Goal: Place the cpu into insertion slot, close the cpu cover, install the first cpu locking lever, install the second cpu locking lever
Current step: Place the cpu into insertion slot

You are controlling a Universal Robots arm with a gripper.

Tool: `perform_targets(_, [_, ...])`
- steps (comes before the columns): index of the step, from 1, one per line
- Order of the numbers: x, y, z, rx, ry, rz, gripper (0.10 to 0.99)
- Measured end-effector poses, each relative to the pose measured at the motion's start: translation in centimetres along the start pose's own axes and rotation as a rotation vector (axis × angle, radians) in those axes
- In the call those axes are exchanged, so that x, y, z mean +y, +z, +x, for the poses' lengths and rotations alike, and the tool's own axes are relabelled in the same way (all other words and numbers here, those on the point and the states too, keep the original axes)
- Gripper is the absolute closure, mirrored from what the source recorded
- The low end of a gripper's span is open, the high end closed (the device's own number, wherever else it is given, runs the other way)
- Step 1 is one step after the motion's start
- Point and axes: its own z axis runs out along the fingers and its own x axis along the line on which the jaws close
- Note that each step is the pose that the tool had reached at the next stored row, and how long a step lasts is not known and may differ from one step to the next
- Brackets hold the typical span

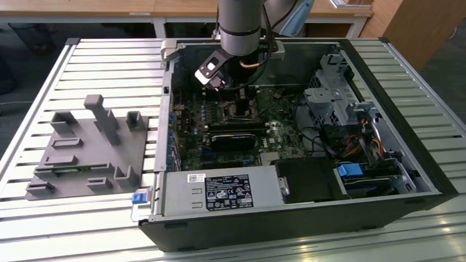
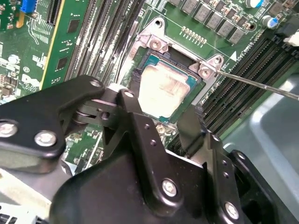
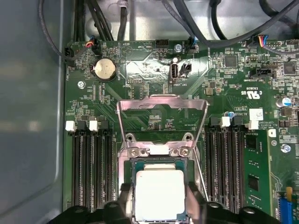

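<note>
On green board [image 3: 154, 74], cpu [image 3: 159, 193] between fingers [image 3: 125, 199]

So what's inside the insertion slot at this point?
The cpu lies in the insertion slot, silvery top up, with the cpu cover raised open. Whatever lies beneath the cpu is covered by it, and the gripper hides one of its edges.

You have a slatted metal table [image 1: 95, 60] standing on a dark floor [image 1: 446, 76], with wood-topped desks [image 1: 109, 6] behind it and a wooden cabinet [image 1: 418, 24] at the exterior view's right.
</note>
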Motion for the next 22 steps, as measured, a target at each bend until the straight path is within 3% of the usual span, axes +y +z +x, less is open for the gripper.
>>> perform_targets(1, [0.00,-0.06,0.00,0.0000,0.000,0.000,0.502])
perform_targets(4, [0.01,-0.08,0.01,0.0004,0.000,0.001,0.686])
perform_targets(5, [0.01,-0.10,0.00,0.0002,0.000,0.001,0.686])
perform_targets(7, [0.01,-0.11,0.00,0.0001,0.000,0.001,0.800])
perform_targets(8, [0.01,-0.11,0.00,0.0001,0.000,0.001,0.800])
perform_targets(10, [0.01,-0.17,0.00,-0.0003,0.000,0.001,0.918])
perform_targets(11, [0.01,-0.19,0.00,-0.0001,0.000,0.001,0.918])
perform_targets(12, [0.02,-0.22,0.00,0.0000,0.000,0.001,0.976])
perform_targets(22, [0.04,-0.46,0.01,0.0003,0.000,0.001,0.980])
